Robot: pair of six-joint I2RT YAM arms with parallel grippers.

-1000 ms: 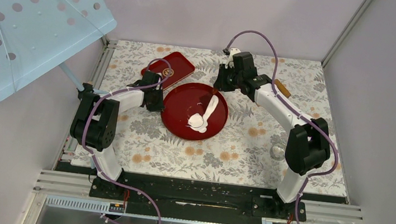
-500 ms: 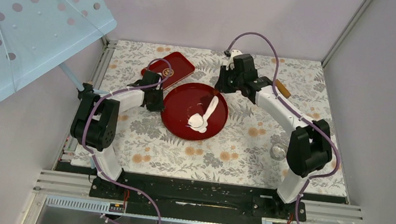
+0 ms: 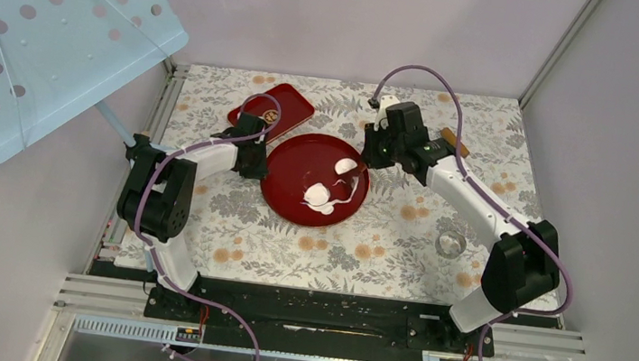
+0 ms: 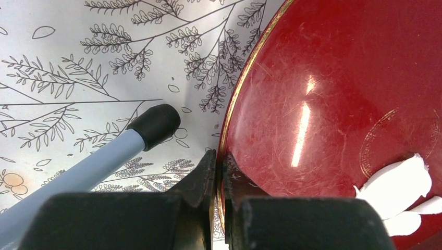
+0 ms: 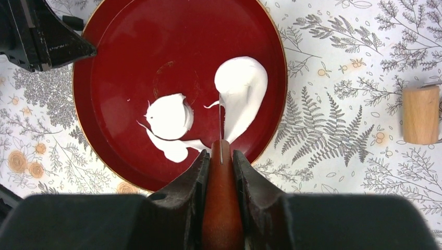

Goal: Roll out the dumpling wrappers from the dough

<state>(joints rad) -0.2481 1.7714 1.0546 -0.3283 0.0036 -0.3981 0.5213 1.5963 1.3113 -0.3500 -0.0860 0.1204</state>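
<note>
A round red plate (image 3: 294,173) holds white dough. In the right wrist view a roundish wrapper (image 5: 169,115) lies on an irregular leftover strip (image 5: 174,150), and a longer oval wrapper (image 5: 241,86) lies to its right. My right gripper (image 5: 221,153) is shut on a brown wooden tool handle (image 5: 221,208). The tool's thin blade, seen edge-on, reaches to the oval piece. In the top view this gripper (image 3: 367,161) is at the plate's right edge. My left gripper (image 4: 219,156) is shut on the plate's left rim (image 4: 229,120), also seen from the top (image 3: 256,161).
A wooden rolling pin (image 3: 454,141) lies far right, its end in the right wrist view (image 5: 419,114). A metal ring cutter (image 3: 448,243) sits near right. A red rectangular tray (image 3: 274,107) lies behind the plate. A blue stand leg (image 4: 104,159) is beside my left gripper.
My right gripper moved from beyond the plate toward its right edge. The long dough strip now shows as a shorter oval piece apart from the round one. The left gripper stayed on the rim.
</note>
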